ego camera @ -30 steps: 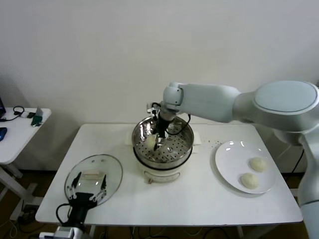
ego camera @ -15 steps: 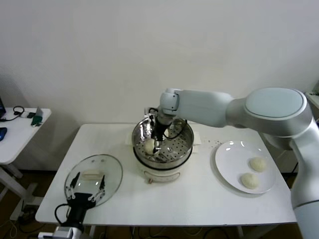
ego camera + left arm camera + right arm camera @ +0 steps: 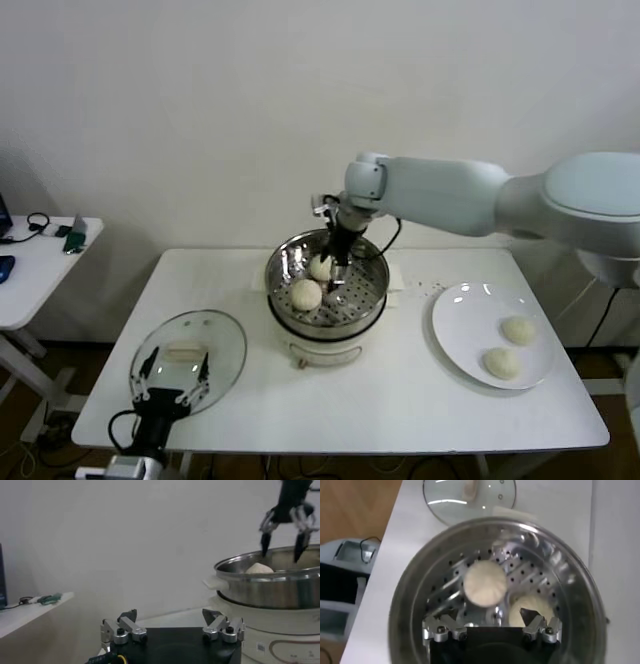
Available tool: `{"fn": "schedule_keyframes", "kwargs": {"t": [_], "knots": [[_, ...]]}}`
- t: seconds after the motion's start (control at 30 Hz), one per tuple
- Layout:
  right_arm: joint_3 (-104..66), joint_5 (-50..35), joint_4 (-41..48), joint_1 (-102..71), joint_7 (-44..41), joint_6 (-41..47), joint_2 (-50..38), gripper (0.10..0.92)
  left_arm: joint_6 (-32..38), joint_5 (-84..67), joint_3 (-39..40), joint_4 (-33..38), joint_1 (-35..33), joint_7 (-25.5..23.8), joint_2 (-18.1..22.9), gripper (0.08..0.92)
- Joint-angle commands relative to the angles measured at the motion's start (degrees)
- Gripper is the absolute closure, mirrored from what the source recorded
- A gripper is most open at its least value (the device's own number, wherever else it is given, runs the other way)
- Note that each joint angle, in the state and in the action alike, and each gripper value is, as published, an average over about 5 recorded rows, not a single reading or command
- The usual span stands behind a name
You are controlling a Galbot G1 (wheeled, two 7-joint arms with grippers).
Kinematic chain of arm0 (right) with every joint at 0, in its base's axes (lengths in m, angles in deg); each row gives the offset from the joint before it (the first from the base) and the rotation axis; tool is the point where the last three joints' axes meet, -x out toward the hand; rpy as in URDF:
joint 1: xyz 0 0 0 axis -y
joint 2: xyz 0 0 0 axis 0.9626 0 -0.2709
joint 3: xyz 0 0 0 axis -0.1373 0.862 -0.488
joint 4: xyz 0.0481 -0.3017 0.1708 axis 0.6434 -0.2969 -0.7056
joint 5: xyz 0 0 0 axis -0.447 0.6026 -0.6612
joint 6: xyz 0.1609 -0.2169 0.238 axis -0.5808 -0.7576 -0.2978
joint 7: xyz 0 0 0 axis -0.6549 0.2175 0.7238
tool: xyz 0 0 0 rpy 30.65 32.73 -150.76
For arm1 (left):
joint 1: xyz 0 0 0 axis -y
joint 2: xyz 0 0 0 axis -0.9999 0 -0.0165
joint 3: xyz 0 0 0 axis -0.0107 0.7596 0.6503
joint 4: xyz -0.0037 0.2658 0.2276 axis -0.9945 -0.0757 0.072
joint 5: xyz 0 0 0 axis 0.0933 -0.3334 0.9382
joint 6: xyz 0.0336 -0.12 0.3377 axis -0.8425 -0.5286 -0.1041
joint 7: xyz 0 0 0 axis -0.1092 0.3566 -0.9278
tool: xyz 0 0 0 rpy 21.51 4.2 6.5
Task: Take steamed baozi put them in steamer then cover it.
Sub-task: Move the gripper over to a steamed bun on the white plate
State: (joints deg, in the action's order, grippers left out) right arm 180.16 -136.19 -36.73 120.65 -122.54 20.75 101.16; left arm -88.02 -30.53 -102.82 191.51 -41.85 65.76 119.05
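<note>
The steamer [image 3: 350, 322] stands mid-table with two baozi on its perforated floor, one at the front left [image 3: 306, 294] and one behind it [image 3: 320, 267]. My right gripper [image 3: 338, 272] hangs open just above the basket, holding nothing. Its wrist view looks down on both baozi [image 3: 484, 582] [image 3: 532, 607] beyond the spread right gripper [image 3: 485, 612]. Two more baozi [image 3: 517, 329] [image 3: 501, 363] lie on the white plate [image 3: 455, 320] at the right. The glass cover [image 3: 188, 358] lies flat at the front left. My left gripper [image 3: 175, 378] hovers open over its near edge.
A small side table [image 3: 40, 260] with cables stands left of the work table. The steamer's steel wall [image 3: 270, 587] and the right gripper [image 3: 282, 535] show ahead in the left wrist view, beyond the left gripper [image 3: 170, 614]. A white wall runs close behind the table.
My right gripper opened and let go of a baozi on the steamer floor. It then rose and shifted right and back. The left arm has stayed still.
</note>
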Motion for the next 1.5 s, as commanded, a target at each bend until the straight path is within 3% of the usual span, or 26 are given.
{"fn": "schedule_keyframes", "kwargs": {"t": [0.03,0.37,0.63,0.97,1.5], "knots": [[2.8,5.6,-9.4,7.6,-3.4,-1.6,-14.9,0.203,-0.3,-0.5,0.0,-0.1,0.5,0.1,-0.2,0.177],[3.0,20.4,-15.5,2.3,-3.0,-1.8,-33.7,0.203,-0.7,-0.4,-0.4,-0.2,0.8,0.3,-0.4,0.177],[-5.2,31.0,-14.7,-12.7,-2.7,-2.6,-41.9,0.203,-1.0,0.5,-0.6,0.3,-0.3,0.3,0.8,0.177],[-19.7,38.8,-8.2,-28.9,-3.2,-4.0,-42.2,0.203,-0.9,1.8,-0.7,0.0,-1.0,0.3,2.4,0.177],[-26.8,41.0,-1.7,-35.2,-3.4,-4.9,-36.3,0.203,-0.9,2.7,-0.7,-0.7,-1.1,0.3,3.3,0.177]]}}
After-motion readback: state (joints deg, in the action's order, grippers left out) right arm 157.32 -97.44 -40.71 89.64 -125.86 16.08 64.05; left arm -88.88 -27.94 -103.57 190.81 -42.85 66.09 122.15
